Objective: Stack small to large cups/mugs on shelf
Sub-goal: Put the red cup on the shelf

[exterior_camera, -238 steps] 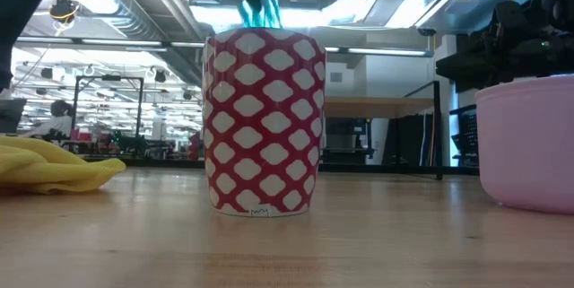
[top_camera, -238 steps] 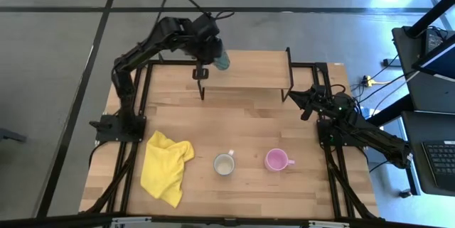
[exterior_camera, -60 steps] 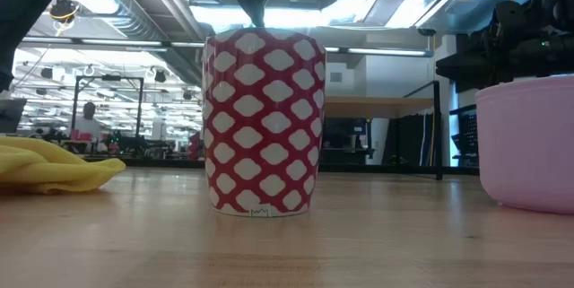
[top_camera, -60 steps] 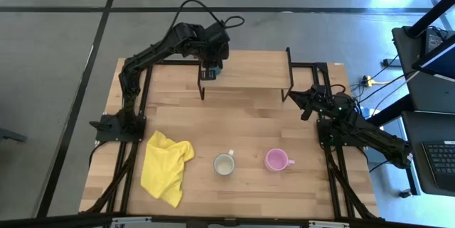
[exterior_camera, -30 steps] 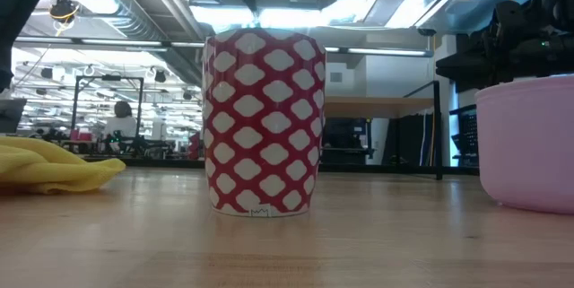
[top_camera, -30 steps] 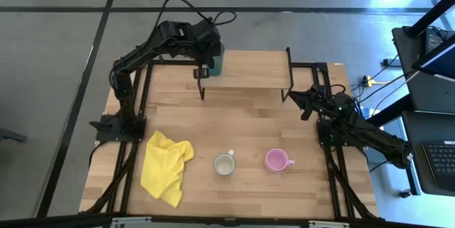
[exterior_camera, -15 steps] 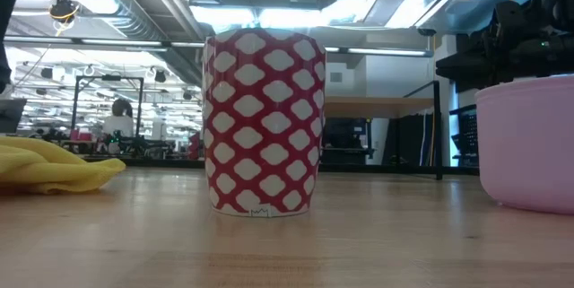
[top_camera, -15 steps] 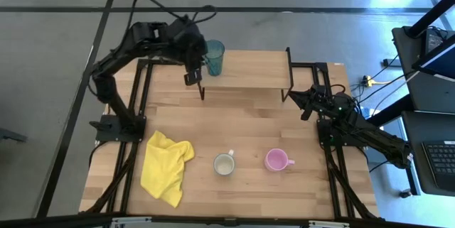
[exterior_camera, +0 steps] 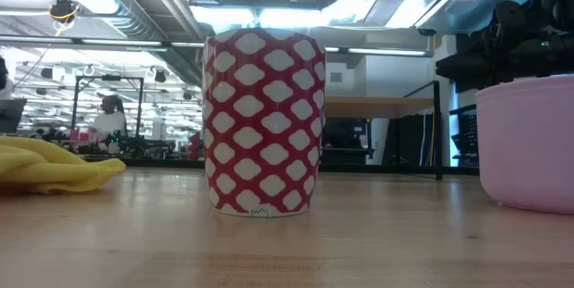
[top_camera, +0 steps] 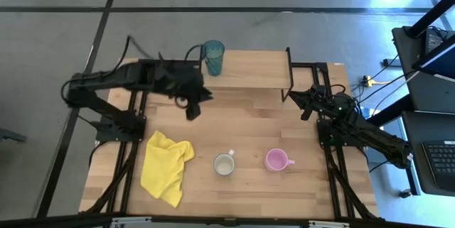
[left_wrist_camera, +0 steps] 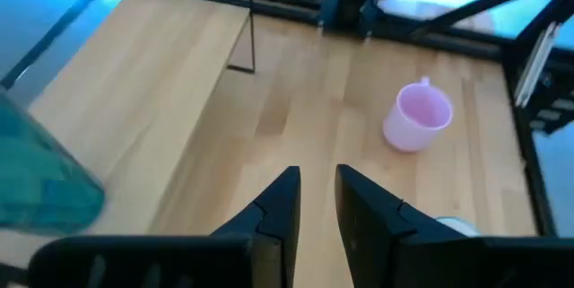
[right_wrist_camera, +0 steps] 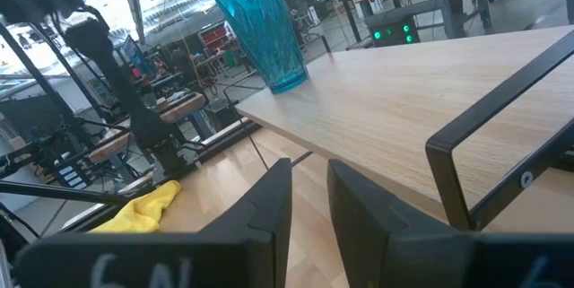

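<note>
The teal tumbler [top_camera: 213, 57] stands upright on its base at the left end of the light-wood shelf [top_camera: 249, 70]; it also shows in the right wrist view [right_wrist_camera: 265, 28] and the left wrist view [left_wrist_camera: 36, 185]. The cream mug [top_camera: 225, 164], red-and-white patterned outside [exterior_camera: 263, 122], and the pink mug [top_camera: 276, 160] stand on the table near its front. My left gripper [top_camera: 192, 107] hangs empty over the table in front of the shelf's left leg, its fingers a narrow gap apart [left_wrist_camera: 318, 189]. My right gripper [top_camera: 298, 100] waits at the shelf's right end, fingers a narrow gap apart [right_wrist_camera: 309, 176].
A yellow cloth [top_camera: 167, 165] lies crumpled at the near left of the table. The shelf's thin black legs [top_camera: 202, 89] stand at its corners. Bare tabletop lies between the shelf and the two mugs. People move in the room beyond the table in the low view.
My left gripper has drawn away from the tumbler on the shelf, toward the table's near edge, in front of the shelf. The tumbler stays upright on the shelf's left end.
</note>
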Action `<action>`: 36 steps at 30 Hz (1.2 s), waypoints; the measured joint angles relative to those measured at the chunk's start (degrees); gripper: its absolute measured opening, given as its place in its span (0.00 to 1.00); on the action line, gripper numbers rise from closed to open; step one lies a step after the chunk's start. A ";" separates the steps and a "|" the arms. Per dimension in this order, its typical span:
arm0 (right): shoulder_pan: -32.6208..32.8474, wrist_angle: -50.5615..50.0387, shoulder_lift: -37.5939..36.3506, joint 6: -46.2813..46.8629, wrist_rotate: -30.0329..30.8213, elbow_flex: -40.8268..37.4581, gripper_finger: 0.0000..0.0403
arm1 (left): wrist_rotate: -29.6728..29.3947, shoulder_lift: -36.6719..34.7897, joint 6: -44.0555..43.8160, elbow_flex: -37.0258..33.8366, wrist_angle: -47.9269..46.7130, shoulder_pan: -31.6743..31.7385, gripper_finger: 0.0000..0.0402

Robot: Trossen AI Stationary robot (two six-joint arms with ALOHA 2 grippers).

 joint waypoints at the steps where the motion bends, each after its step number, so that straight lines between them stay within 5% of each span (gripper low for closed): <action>1: 0.00 0.00 0.00 0.00 0.01 0.00 0.19 | -1.71 -1.73 -1.91 -2.52 1.77 -1.40 0.17; 8: 0.07 0.00 0.00 1.28 -0.01 0.01 0.19 | -6.69 -10.55 -15.68 -19.04 14.97 -11.46 0.17; 15: 0.13 2.41 -0.05 28.26 0.77 0.02 0.19 | -7.92 -9.78 -26.18 -27.78 15.09 -17.53 0.17; 24: 4.13 37.68 -0.17 27.02 -13.48 0.59 0.19 | -10.23 -9.78 -28.29 -29.91 12.73 -20.77 0.17; 36: 10.35 7.38 11.06 6.89 -17.98 21.68 0.19 | 0.66 0.49 -27.70 -29.57 14.74 -20.66 0.17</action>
